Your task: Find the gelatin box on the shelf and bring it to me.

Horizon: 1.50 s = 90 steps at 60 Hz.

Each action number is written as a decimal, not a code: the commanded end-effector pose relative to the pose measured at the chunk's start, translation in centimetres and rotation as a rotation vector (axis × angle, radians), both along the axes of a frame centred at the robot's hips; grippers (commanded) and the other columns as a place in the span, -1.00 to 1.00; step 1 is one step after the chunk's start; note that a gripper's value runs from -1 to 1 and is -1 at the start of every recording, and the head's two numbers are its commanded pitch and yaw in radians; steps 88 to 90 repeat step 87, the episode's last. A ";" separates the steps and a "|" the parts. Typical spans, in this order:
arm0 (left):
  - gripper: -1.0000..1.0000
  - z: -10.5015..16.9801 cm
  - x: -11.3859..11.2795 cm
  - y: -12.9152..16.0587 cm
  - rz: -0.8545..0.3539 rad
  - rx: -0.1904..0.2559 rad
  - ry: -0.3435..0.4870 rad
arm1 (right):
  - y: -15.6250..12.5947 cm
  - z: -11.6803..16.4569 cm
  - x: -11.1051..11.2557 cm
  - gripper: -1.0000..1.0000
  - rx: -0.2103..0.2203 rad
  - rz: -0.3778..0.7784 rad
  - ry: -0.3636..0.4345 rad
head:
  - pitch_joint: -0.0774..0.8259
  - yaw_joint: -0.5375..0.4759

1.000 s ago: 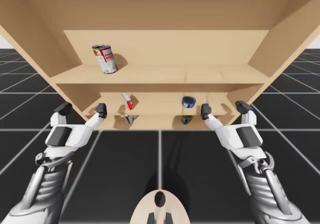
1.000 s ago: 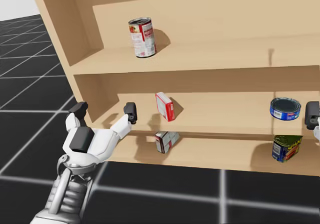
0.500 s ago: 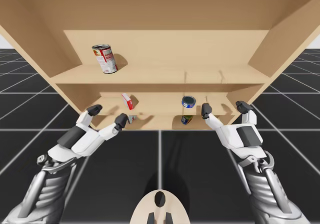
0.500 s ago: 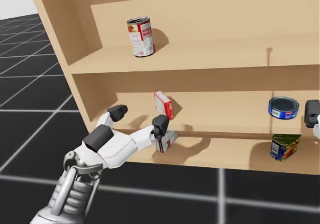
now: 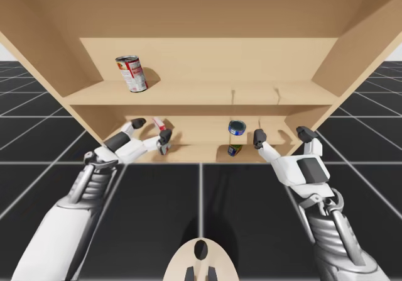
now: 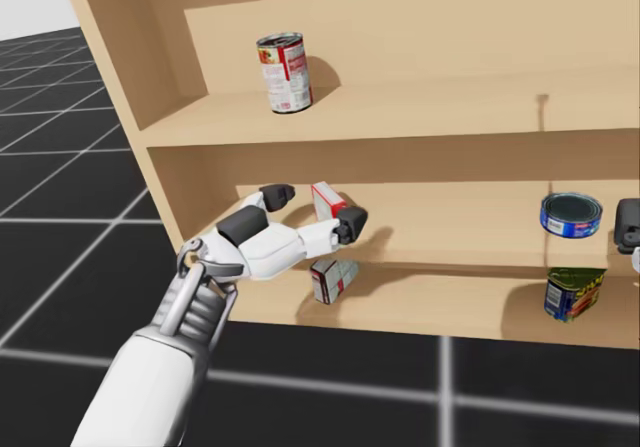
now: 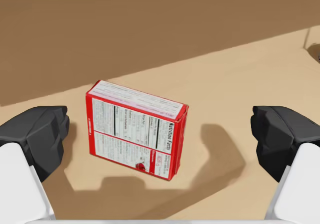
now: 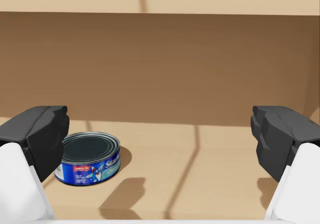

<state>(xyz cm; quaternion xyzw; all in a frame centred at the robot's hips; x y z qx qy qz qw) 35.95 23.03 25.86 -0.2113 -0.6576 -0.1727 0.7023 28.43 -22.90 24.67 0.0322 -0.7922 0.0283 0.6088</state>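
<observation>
Gelatin box [image 7: 136,129] stands on the middle shelf [image 7: 260,63] near its left end, ahead of the wide-open fingers of my left gripper [image 7: 160,139], untouched. That arm has just reached in past the front edge; moving further in toward the box should come next. Right gripper [image 8: 160,134] is wide open and empty near the flat blue can [image 8: 89,159].
</observation>
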 end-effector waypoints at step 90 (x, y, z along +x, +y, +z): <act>1.00 0.8 -9.5 2.2 -0.048 0.093 -0.192 | 0.1 -0.2 0.2 -1.00 0.012 -0.008 0.001 | 0.13 0.56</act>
